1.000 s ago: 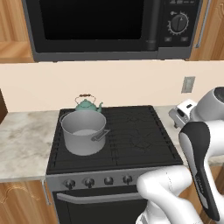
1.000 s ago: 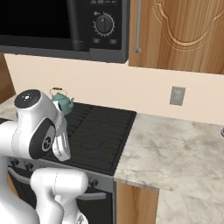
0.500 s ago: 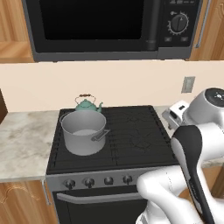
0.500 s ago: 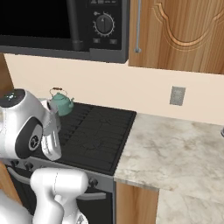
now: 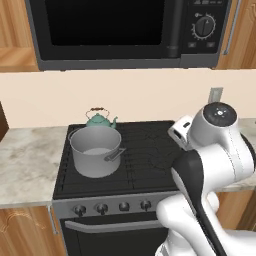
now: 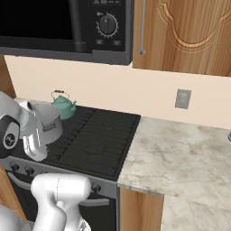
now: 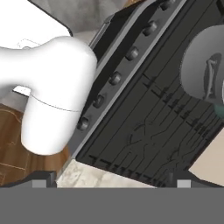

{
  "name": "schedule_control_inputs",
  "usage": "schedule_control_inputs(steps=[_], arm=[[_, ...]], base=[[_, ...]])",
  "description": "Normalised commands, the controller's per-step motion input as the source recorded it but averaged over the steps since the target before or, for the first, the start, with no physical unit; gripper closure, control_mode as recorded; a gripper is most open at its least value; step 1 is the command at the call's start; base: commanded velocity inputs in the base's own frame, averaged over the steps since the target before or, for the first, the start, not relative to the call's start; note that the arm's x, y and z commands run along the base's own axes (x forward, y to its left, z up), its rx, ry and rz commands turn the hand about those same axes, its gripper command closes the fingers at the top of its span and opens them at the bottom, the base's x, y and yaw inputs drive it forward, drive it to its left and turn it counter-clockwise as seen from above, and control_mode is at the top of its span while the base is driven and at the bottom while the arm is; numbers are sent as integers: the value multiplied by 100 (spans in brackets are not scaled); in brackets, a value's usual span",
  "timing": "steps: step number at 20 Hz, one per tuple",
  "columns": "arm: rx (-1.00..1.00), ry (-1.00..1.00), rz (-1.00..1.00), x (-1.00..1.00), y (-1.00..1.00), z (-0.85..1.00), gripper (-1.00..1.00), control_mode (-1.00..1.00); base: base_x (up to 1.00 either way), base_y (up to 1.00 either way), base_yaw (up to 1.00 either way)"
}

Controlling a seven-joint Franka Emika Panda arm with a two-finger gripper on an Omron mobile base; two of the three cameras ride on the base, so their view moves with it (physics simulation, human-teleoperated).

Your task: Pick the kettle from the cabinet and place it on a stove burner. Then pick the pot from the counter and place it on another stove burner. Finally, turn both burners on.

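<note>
Stove-top w/ desk [image 6: 180, 153] either side: pot [image 5: 95, 151] on front-left burner, kettle [image 5: 100, 120] at its 12 o'clock on rear-left, both placed; our arm's swung left over 1 s, fingers apart & empty, knobs [image 5: 101, 208] next.

The small teal-green kettle [image 5: 100, 120] stands upright on the rear left of the stove burners [image 5: 145, 152], its thin dark arched handle up and its curved spout pointing right. Just in front of it the wide grey brushed-metal pot [image 5: 95, 151] sits upright on the front left grate, open-topped, one loop handle sticking out toward the right. Both grates on the right are bare black cast iron, and round dark knobs [image 5: 111, 207] run along the front edge. The pale beige marble desk [image 6: 180, 153] flanks the cooktop, and the orange-brown cabinet [image 6: 189, 34], silver bar handle vertical, hangs shut above it
</note>
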Motion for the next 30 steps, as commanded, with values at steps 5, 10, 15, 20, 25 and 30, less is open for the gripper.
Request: schedule_control_inputs(steps=[5,10,15,20,25,30], arm=[[-12,0,2,-4,36,6,-100,-100],[-11,0,4,-8,36,0,-100,-100],[-9,0,6,-19,31,-4,-100,-100],[-10,0,3,-8,19,-18,-100,-100],[-12,0,0,-15,24,-27,-100,-100],[-15,0,1,-17,37,-32,-100,-100]], base=[[0,0,0],[0,0,0],[0,0,0],[0,0,0],[0,0,0],[0,0,0]])
